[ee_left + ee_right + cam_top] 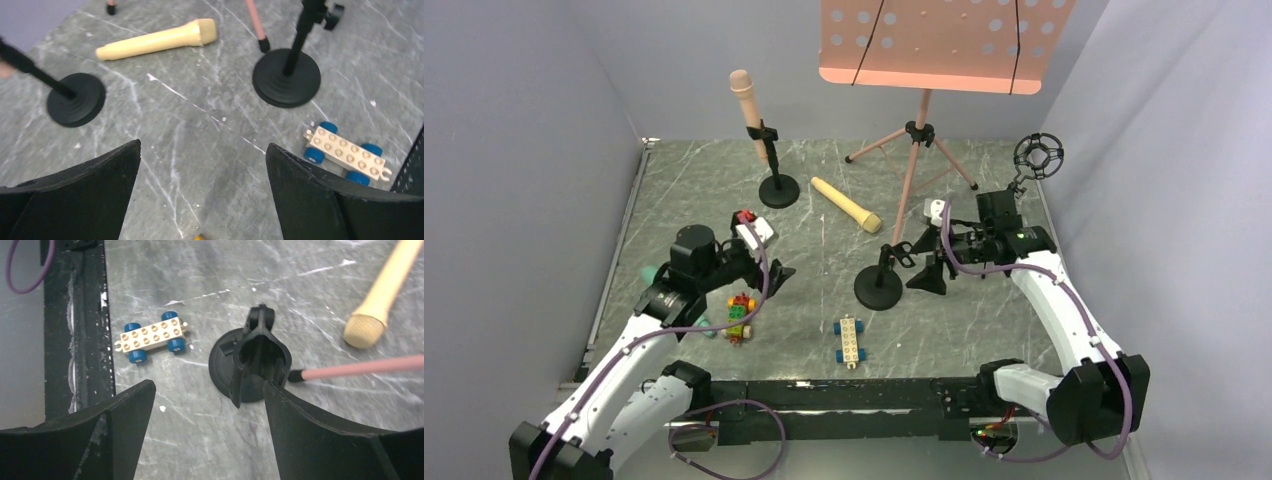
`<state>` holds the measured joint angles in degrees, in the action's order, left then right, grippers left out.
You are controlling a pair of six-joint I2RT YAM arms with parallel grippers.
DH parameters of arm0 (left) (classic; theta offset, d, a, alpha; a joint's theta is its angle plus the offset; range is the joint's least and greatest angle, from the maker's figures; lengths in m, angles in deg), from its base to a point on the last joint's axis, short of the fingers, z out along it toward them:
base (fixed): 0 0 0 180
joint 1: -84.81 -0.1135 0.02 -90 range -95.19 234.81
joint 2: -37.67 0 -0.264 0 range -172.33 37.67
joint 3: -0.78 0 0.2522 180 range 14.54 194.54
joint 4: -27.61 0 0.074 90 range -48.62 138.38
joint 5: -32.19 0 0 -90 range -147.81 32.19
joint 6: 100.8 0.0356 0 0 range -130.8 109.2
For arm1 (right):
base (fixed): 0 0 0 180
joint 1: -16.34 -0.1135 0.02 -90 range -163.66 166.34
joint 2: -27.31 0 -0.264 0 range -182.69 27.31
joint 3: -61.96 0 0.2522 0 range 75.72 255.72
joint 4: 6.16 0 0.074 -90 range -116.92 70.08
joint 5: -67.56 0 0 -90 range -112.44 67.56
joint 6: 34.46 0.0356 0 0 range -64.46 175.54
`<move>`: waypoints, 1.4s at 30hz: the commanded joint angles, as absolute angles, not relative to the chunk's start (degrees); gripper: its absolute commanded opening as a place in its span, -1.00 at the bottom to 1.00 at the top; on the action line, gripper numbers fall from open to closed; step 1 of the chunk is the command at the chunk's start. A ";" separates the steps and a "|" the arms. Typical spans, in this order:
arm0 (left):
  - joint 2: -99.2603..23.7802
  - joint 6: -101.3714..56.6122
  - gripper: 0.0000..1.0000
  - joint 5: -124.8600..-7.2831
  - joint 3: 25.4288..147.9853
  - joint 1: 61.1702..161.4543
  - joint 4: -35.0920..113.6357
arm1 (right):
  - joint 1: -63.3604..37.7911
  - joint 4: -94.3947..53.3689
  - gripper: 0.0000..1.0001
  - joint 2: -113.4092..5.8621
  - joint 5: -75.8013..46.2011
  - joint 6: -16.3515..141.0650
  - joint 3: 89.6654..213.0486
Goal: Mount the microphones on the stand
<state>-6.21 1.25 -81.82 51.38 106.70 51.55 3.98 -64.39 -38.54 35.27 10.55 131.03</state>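
Wrist views show the left tool (202, 165) and right tool (210, 405) spread, empty. Only the top view shows the teal microphone (650, 274) under the left arm (639, 345) and, past the yellow microphone (846, 204) on the table (984, 320), the pink microphone (746, 100) clipped to its stand (778, 190).

The pink microphone (746, 100) sits clipped in the far stand (778, 188), the pale yellow microphone (845, 204) lying nearby.

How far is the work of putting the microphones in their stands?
Done: the pink microphone sits clipped in the back stand. In hand: nothing is held; the right tool is open at the empty stand's clip, the left tool open too. Left: the yellow microphone lies on the table, and the teal microphone shows partly beside the left arm.
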 commanded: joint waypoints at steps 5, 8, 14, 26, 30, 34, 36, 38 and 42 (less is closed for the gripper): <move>-16.54 18.89 0.99 -92.84 57.18 110.39 53.52 | 12.58 -75.77 0.82 -37.01 40.53 -2.78 131.24; -21.90 25.80 0.99 -93.21 62.03 112.26 56.34 | 12.65 -77.24 0.83 -36.76 40.73 -4.66 131.80; -32.95 37.36 0.99 -96.16 70.08 112.43 57.80 | 13.01 -78.28 0.83 -35.29 39.07 -6.00 131.98; -62.21 52.96 0.97 -94.50 95.92 113.22 71.09 | 15.79 -74.73 0.84 -32.11 37.46 -1.32 131.72; -73.00 57.11 0.93 -91.76 105.94 114.82 76.89 | 15.90 -75.39 0.84 -32.73 37.82 -1.51 132.21; -81.54 59.16 0.92 -88.69 115.07 115.72 80.22 | 15.90 -76.97 0.84 -34.30 38.74 -2.40 132.78; -84.68 59.73 0.91 -87.34 119.15 115.83 81.12 | 15.90 -78.61 0.84 -35.15 40.00 -3.73 133.37; -87.34 60.68 0.91 -86.09 121.40 115.82 81.64 | 15.90 -80.47 0.84 -35.88 41.10 -5.07 134.16; -89.92 62.50 0.91 -84.84 123.93 115.68 81.63 | 15.90 -83.45 0.99 -37.36 42.13 -7.28 135.14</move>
